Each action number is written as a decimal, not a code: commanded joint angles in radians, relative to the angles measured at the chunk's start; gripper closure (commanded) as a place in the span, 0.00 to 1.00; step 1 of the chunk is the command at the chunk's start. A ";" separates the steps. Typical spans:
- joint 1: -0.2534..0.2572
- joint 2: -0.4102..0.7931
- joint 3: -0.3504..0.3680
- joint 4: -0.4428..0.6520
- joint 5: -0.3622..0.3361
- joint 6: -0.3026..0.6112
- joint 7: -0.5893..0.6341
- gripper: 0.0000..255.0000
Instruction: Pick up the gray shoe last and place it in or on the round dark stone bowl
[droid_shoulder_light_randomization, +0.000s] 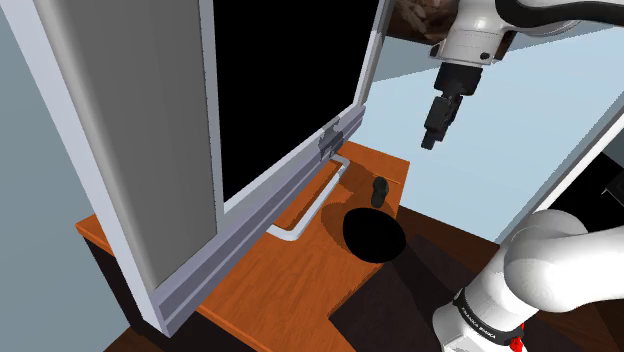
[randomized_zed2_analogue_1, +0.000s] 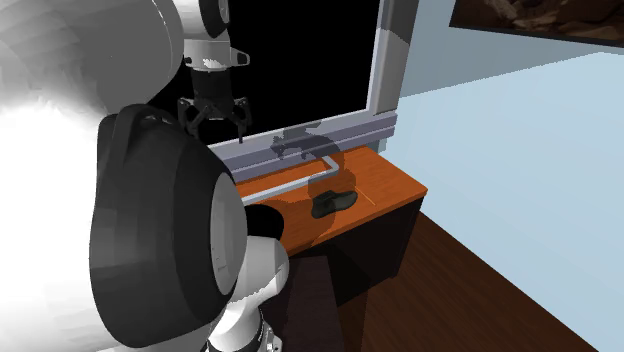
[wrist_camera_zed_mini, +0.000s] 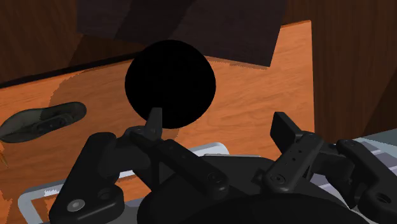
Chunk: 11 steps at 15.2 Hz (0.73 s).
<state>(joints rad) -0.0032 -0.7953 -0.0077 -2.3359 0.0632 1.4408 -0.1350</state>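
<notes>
Shoe last (droid_shoulder_light_randomization: 380, 190): dark, stiff, probably light; at the bowl's (droid_shoulder_light_randomization: 372, 235) 12 o'clock, shoulder view. Best hold: across its narrow waist. Fingers (wrist_camera_zed_mini: 286, 130) wide, empty.

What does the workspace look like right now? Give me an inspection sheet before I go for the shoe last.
Surface: orange wooden tabletop.
Job's things: dark shoe last lying on the tabletop, near the round black bowl but apart from it.
Clutter: nothing seen.
Grippers: gripper open, empty, high above the tabletop.
Cables: nothing seen.
Surroundings: grey window frame with a handle, black area behind; pale blue wall.
</notes>
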 joint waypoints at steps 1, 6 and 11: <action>0.000 0.000 0.000 0.000 0.000 0.000 0.000 0.00; -0.049 0.056 -0.010 -0.098 -0.033 0.192 0.042 0.00; -0.100 0.144 -0.023 -0.165 -0.066 0.387 0.087 0.00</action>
<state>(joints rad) -0.0927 -0.6787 -0.0285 -2.4900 0.0039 1.7787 -0.0583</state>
